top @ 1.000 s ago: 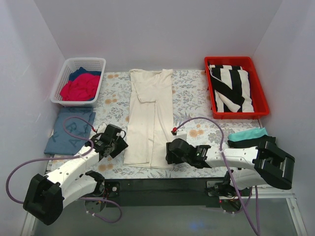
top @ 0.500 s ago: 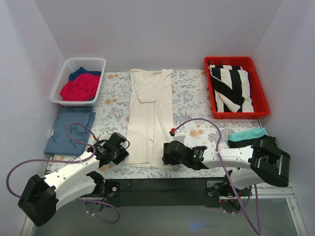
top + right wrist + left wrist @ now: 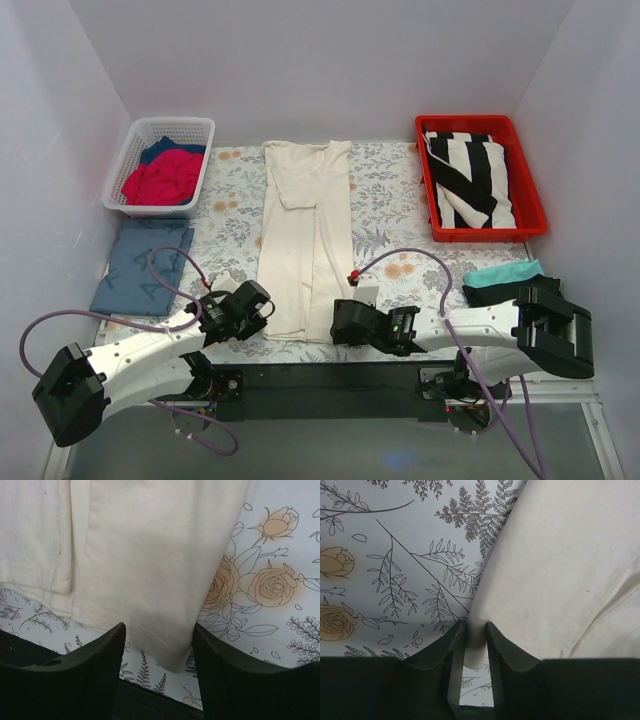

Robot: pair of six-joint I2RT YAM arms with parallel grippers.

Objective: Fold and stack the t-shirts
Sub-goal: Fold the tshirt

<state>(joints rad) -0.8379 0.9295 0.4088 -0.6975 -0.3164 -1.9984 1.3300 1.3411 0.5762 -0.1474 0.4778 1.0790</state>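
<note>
Left claw [image 3: 471, 630] pinches soft cream t-shirt [image 3: 560, 565] hem corner.

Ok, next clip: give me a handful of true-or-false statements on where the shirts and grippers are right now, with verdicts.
1. The cream shirt lies in a long folded strip down the middle of the table. True.
2. The left gripper has its fingers pinched on the cream shirt's near edge. True.
3. The right gripper is shut tight on the cloth. False: its fingers stand apart, on either side of the shirt's near corner.
4. The white basket is empty. False: it holds red and dark blue clothing.
5. A black-and-white striped garment sits in the red bin. True.
</note>
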